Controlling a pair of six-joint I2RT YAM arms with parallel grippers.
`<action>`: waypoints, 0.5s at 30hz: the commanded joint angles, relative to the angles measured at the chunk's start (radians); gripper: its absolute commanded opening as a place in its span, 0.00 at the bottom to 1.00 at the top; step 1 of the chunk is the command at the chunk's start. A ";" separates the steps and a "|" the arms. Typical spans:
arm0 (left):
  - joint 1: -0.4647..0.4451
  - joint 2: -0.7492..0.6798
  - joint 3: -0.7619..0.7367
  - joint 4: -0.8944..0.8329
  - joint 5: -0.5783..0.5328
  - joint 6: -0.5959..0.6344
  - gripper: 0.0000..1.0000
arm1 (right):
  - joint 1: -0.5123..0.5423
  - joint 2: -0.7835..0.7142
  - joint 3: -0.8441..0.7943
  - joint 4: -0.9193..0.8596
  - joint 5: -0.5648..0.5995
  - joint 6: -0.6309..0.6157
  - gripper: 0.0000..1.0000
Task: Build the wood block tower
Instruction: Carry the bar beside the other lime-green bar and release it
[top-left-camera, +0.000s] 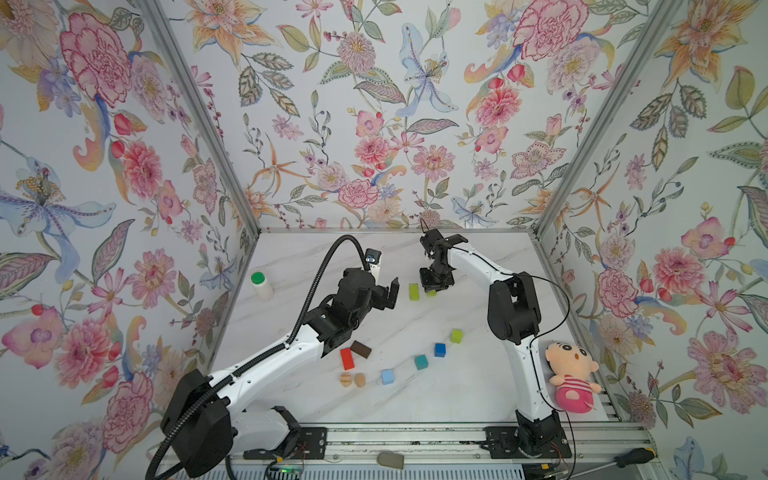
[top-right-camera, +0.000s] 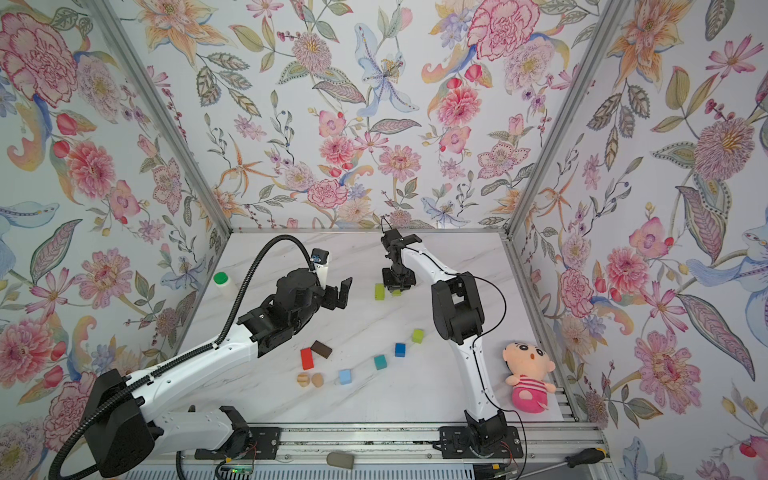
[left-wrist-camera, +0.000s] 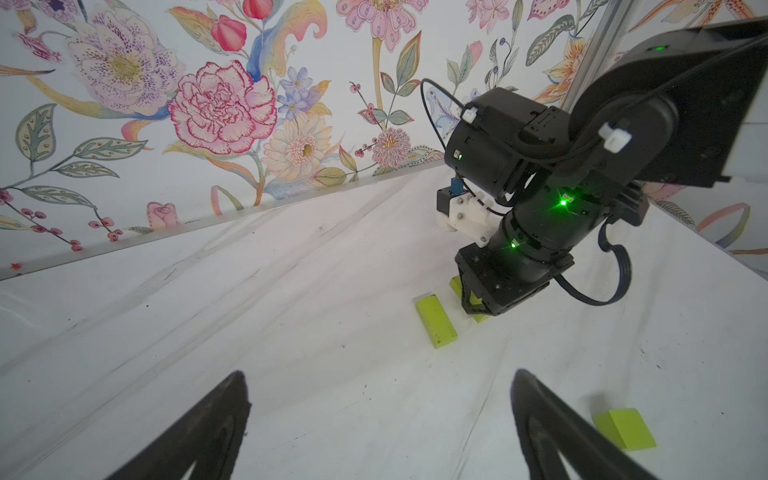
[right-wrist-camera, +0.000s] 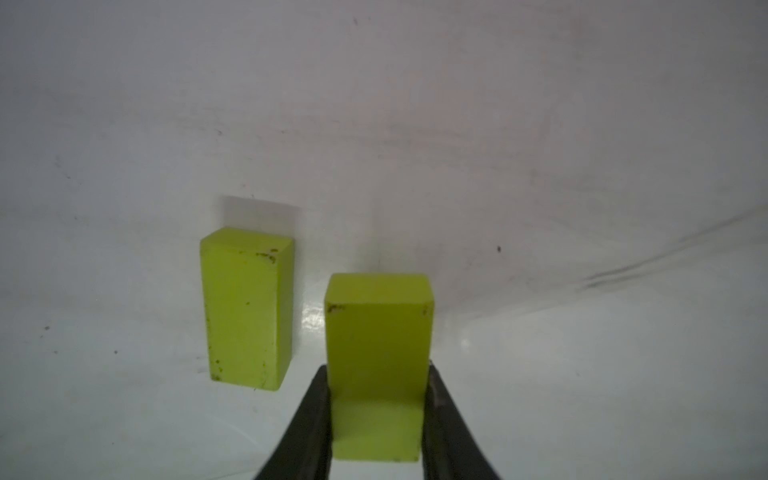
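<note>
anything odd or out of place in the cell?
Two strays: a pink plush doll lying beside the right arm near its base, and a green-capped white bottle by the left wall. Nothing spilled.

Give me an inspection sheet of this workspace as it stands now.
Surface: white marbled table, scuffed, dark specks.
Job's things: held lime oblong; free lime oblong beside it, apart; lime cube, blue cube, teal cube, light-blue cube, red oblong, dark-brown oblong, tan pieces loose nearer the front; nothing stacked.
Clutter: green-capped bottle, pink doll, screwdriver on the front rail.
Grippers: left gripper open, empty; right gripper shut on the held lime oblong.
Cables: black conduit loops over the left arm; thin cable along the right arm.
Surroundings: floral walls.
</note>
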 joint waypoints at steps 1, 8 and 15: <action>-0.010 0.007 0.028 0.008 0.005 -0.006 0.99 | -0.008 0.023 0.022 -0.020 -0.005 -0.006 0.21; -0.008 0.013 0.029 0.009 0.005 0.003 0.99 | -0.015 0.025 0.017 -0.020 -0.024 -0.003 0.31; -0.007 0.020 0.031 0.015 0.017 0.009 0.99 | -0.018 0.015 0.019 -0.020 -0.036 0.007 0.41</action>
